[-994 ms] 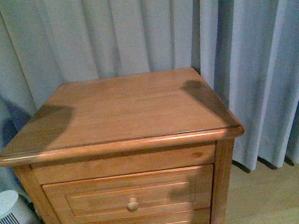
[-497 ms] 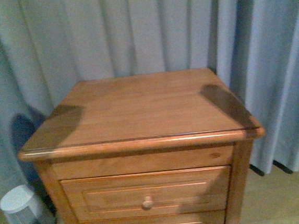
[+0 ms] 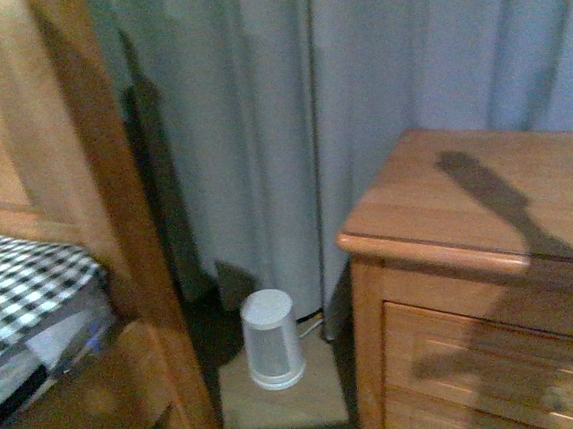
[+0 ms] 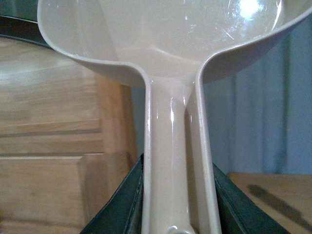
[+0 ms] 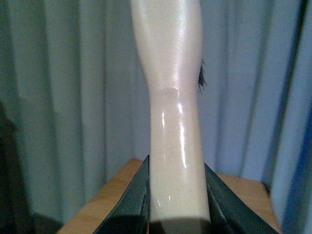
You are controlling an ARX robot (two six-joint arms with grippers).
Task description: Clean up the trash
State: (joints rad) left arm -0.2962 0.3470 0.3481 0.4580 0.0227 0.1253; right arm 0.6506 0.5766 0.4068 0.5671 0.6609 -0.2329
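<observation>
Pale plastic fills both wrist views. The left hand (image 4: 176,168) is clamped around the handle of the dustpan (image 4: 165,39), and the right hand (image 5: 178,170) grips the stem of a brush (image 5: 168,73). Both tools are in hand, but no sweeping shows. The trash is nowhere in sight: not on the tabletop (image 3: 466,199) at the right of the front view, nor on the floor by the white canister (image 3: 271,338) at lower centre. By my reckoning, finding it and the whole clean-up are left to do.
</observation>
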